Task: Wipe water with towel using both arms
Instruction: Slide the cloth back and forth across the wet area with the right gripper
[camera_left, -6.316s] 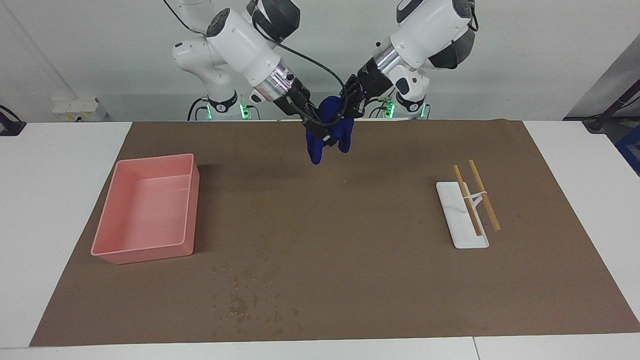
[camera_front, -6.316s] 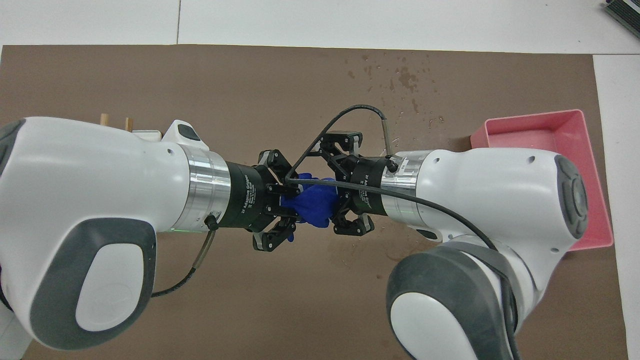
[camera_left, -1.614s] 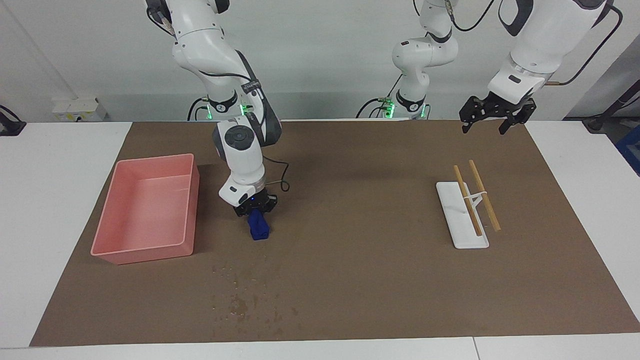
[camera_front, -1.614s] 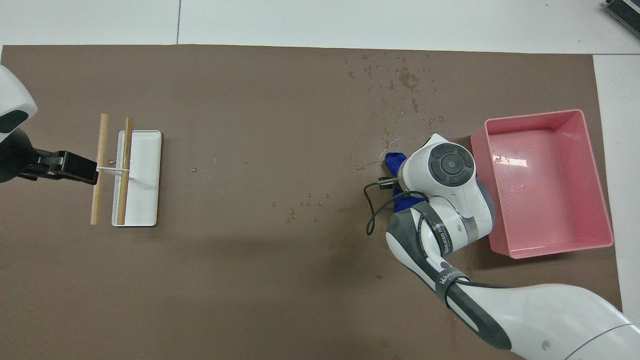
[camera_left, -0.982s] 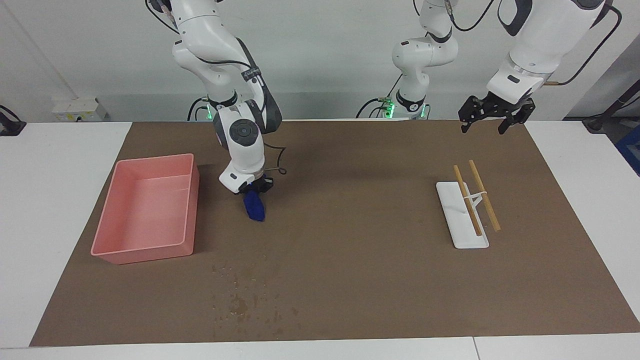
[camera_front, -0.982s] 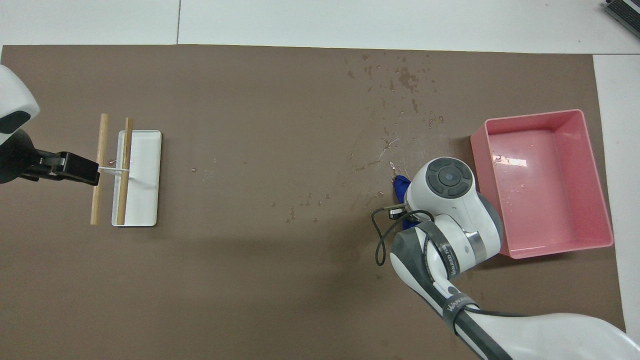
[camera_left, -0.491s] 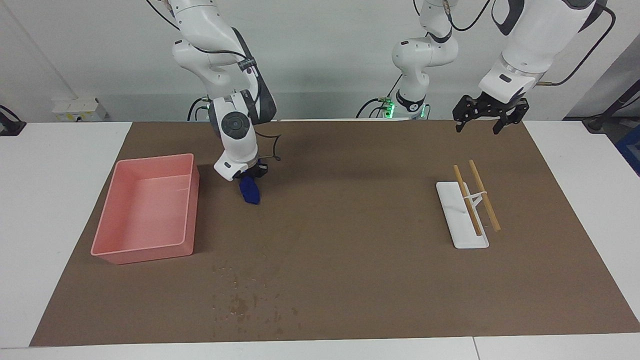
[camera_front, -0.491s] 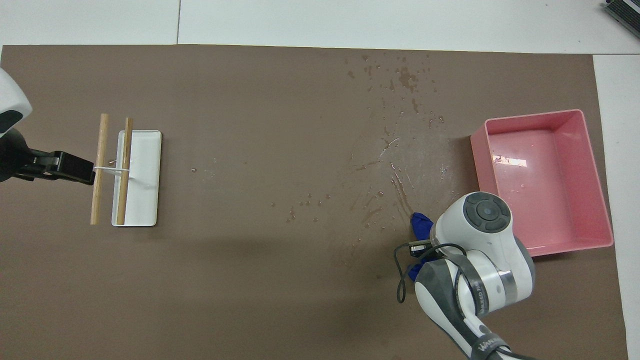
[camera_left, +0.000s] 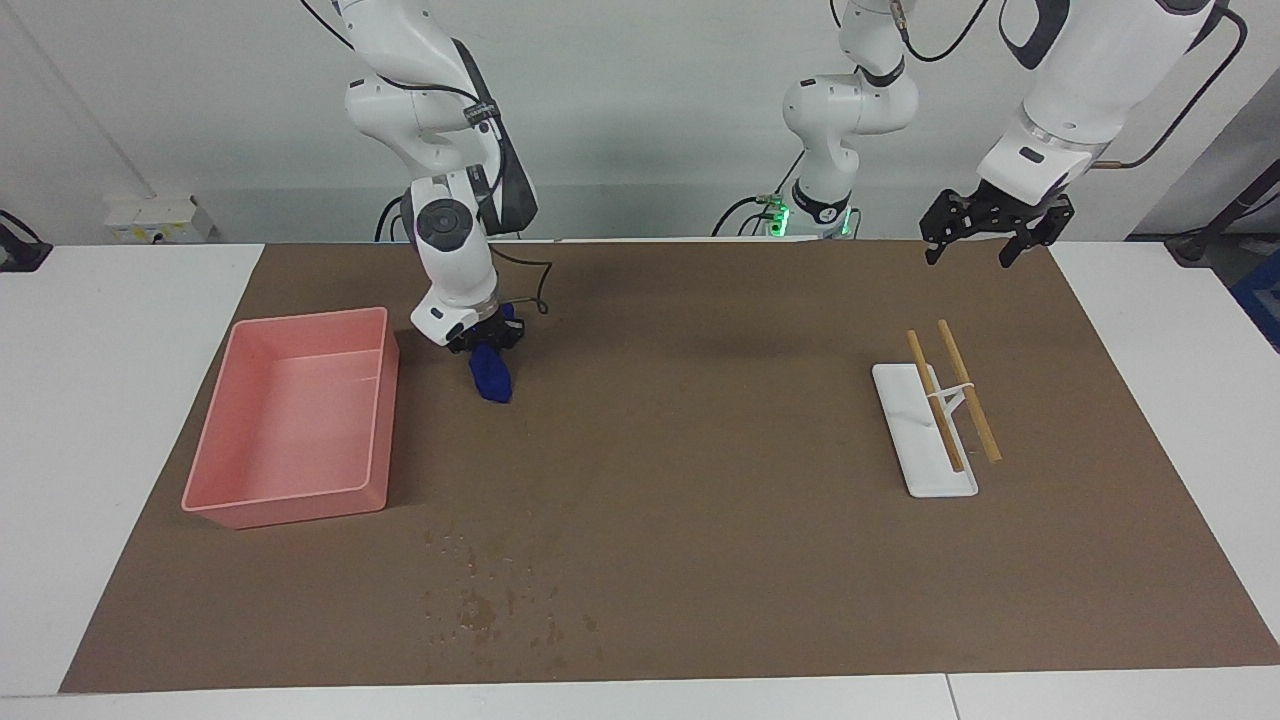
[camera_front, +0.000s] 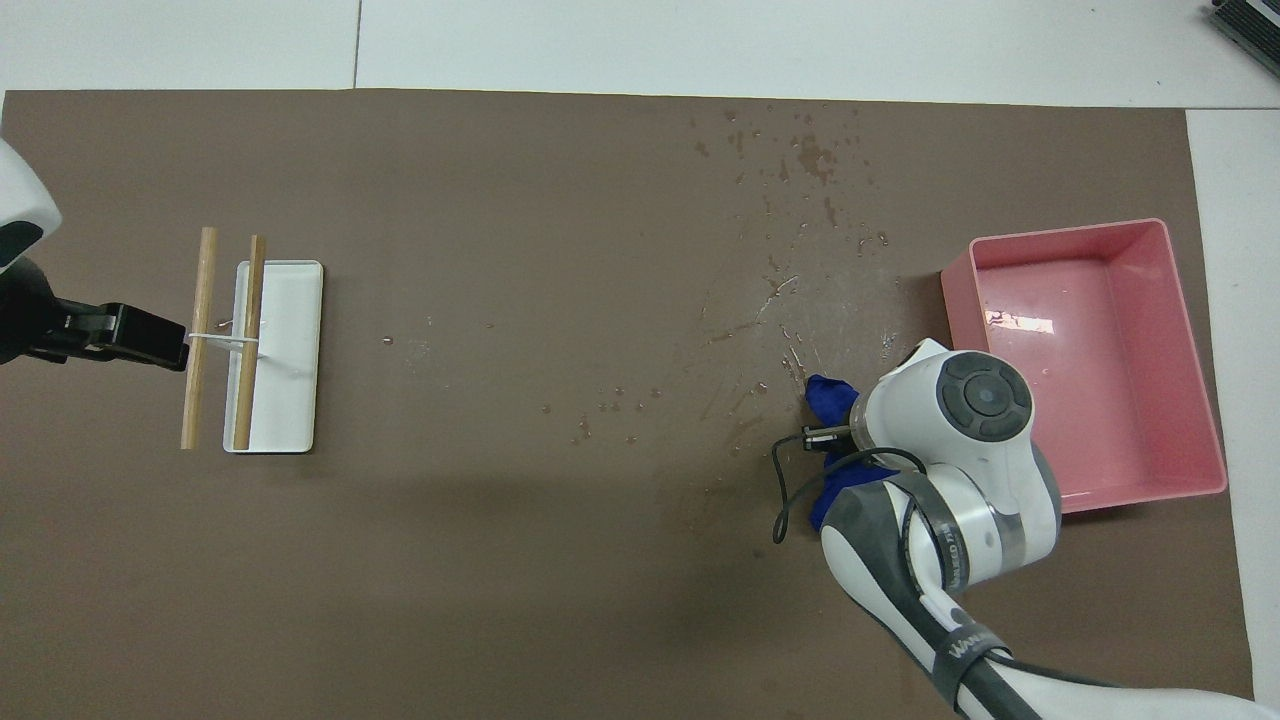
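The royal-blue towel (camera_left: 493, 378) hangs bunched from my right gripper (camera_left: 487, 340), which is shut on it beside the pink bin's end nearer to the robots. The towel's lower end reaches the brown mat. In the overhead view the right arm's wrist covers that gripper, and only parts of the towel (camera_front: 826, 395) show. Water drops (camera_left: 490, 600) speckle the mat farther from the robots, and wet streaks (camera_front: 790, 335) lie beside the towel. My left gripper (camera_left: 983, 243) hangs open and empty in the air over the mat at the left arm's end, waiting.
A pink bin (camera_left: 380, 400) stands on the mat at the right arm's end. A white tray (camera_left: 905, 440) with two wooden sticks (camera_left: 968, 390) across it lies toward the left arm's end. White table surrounds the brown mat (camera_left: 700, 450).
Since the first pictures my right gripper has carried the towel down through the air to beside the pink bin. The left gripper has opened and moved away.
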